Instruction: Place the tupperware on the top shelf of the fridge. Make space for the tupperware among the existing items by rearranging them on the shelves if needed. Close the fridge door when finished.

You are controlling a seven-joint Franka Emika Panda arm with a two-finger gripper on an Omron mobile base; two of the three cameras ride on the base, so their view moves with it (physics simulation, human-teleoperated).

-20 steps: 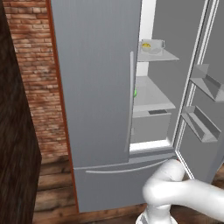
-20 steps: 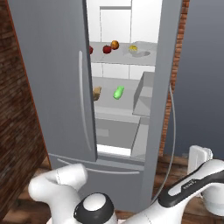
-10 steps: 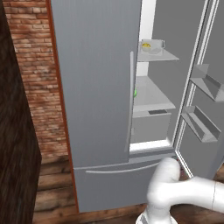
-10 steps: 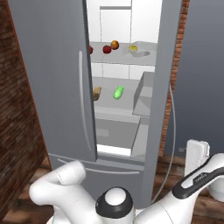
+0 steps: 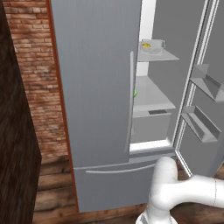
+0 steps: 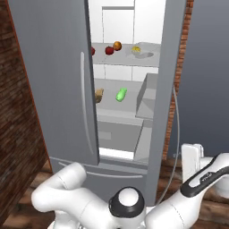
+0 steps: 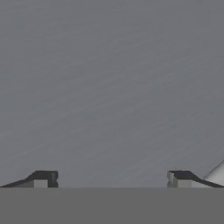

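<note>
The fridge (image 5: 96, 78) has its left door shut and its right door (image 6: 163, 89) swung open. On the top shelf (image 6: 120, 56) sits the tupperware (image 6: 139, 51), also seen in the left base view as the tupperware (image 5: 151, 46). Left of it on that shelf are red fruits (image 6: 108, 50) and an orange fruit (image 6: 117, 45). The shelf below (image 6: 117, 108) carries a bread chunk (image 6: 99, 95) and a green vegetable (image 6: 120, 94). My gripper (image 7: 111, 179) is open, holds nothing and faces a brushed-grey surface close up. The white hand (image 6: 191, 160) hangs low on the outer side of the open door.
Grey door bins (image 5: 202, 124) line the open door's inner face. A brick wall (image 5: 37, 74) stands left of the fridge, with a dark panel (image 5: 15, 144) nearer me. The drawer front with its horizontal handle (image 5: 116, 168) is low, above a wooden floor (image 5: 52, 201).
The arm has swung its joints, and the hand has edged slightly left toward the open door. Nothing inside the fridge has moved.
</note>
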